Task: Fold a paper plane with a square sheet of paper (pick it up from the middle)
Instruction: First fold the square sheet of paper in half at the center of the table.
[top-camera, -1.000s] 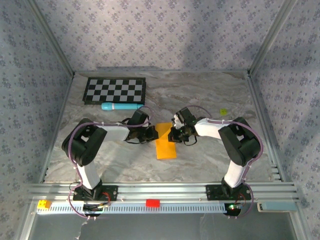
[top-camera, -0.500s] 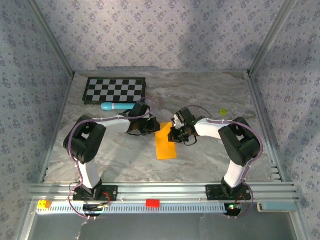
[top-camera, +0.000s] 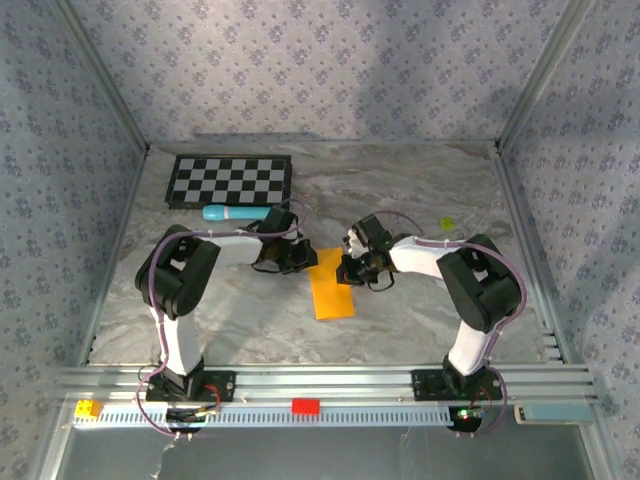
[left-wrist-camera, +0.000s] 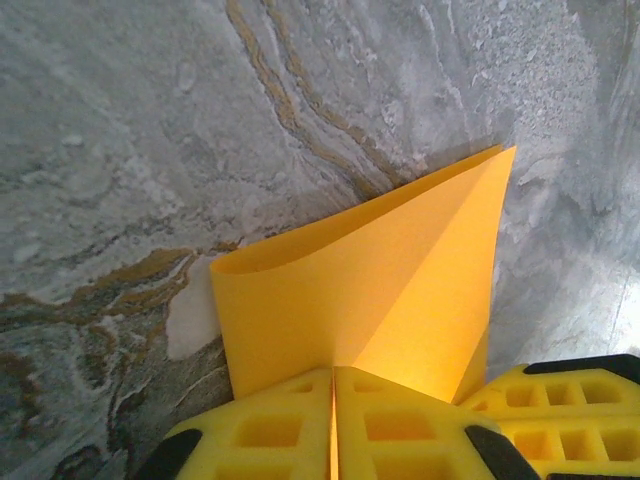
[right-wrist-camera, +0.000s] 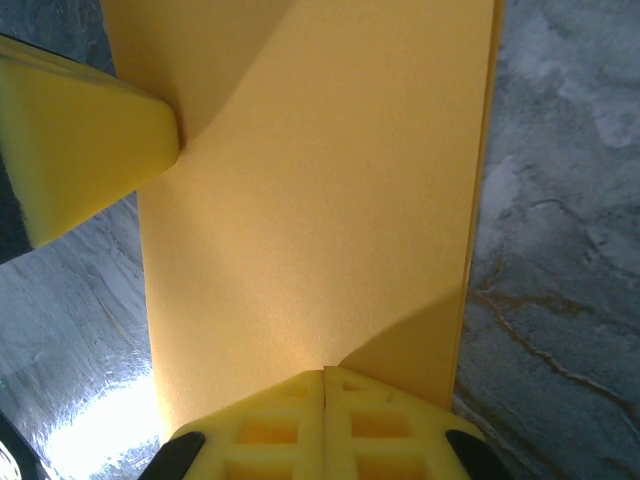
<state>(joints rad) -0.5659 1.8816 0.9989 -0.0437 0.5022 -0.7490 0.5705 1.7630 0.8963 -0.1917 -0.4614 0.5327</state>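
The square sheet of paper (top-camera: 331, 287) is orange and lies folded into a narrow rectangle on the marble table between the two arms. My left gripper (top-camera: 299, 259) is at its far left corner. In the left wrist view the left gripper (left-wrist-camera: 334, 372) is shut on the paper (left-wrist-camera: 370, 290), whose pinched layer curls up off the table. My right gripper (top-camera: 346, 268) is at the paper's right edge. In the right wrist view the right gripper (right-wrist-camera: 323, 375) is shut on the paper (right-wrist-camera: 310, 200), with a left finger (right-wrist-camera: 80, 150) pressing the far corner.
A black-and-white checkerboard (top-camera: 230, 180) lies at the back left, with a light-blue cylinder (top-camera: 240, 212) just in front of it. A tiny yellow-green bit (top-camera: 447, 223) sits to the right. A red block (top-camera: 305, 406) and a yellow block (top-camera: 88, 408) rest on the front rail.
My left gripper has moved away from me and slightly right, to the paper's far left corner. The right arm and the paper have barely shifted.
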